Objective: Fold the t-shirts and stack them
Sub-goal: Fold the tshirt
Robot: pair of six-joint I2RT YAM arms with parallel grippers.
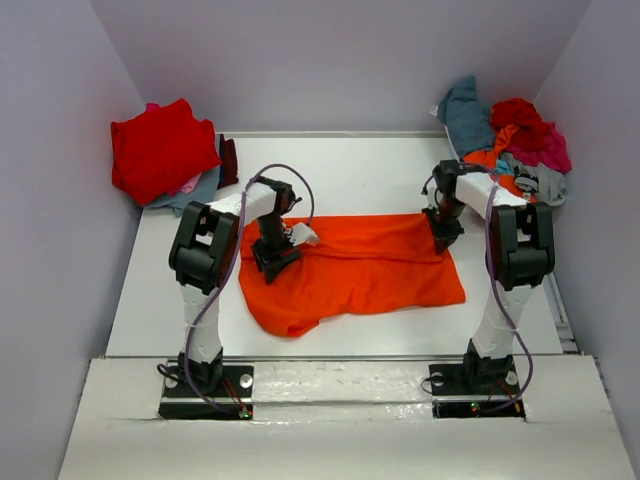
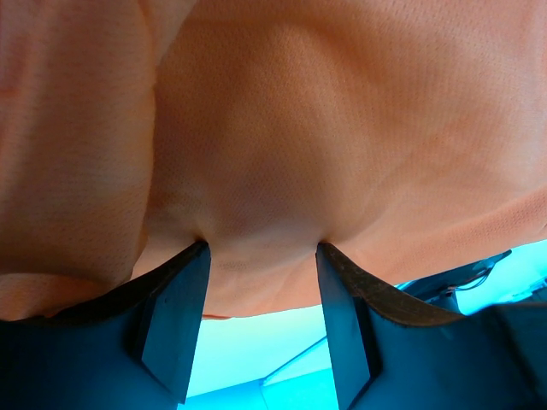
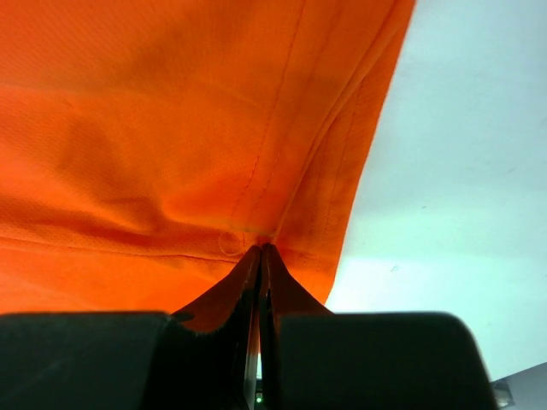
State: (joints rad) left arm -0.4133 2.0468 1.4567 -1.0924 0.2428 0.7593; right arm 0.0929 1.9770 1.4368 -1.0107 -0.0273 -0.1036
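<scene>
You are looking at the orange shirt (image 1: 360,265) lying spread and rumpled, reaching from under the left gripper (image 1: 275,255) across to the right gripper (image 1: 443,235), which is pinching its hem. A folded red shirt (image 1: 160,150) is sitting beyond the left gripper, and a tangled pile (image 1: 510,135) is lying behind the right gripper.

The right gripper (image 3: 261,260) is pinched tight on a stitched fold of the orange t-shirt (image 3: 162,120); the white table (image 3: 461,171) shows to its right
</scene>
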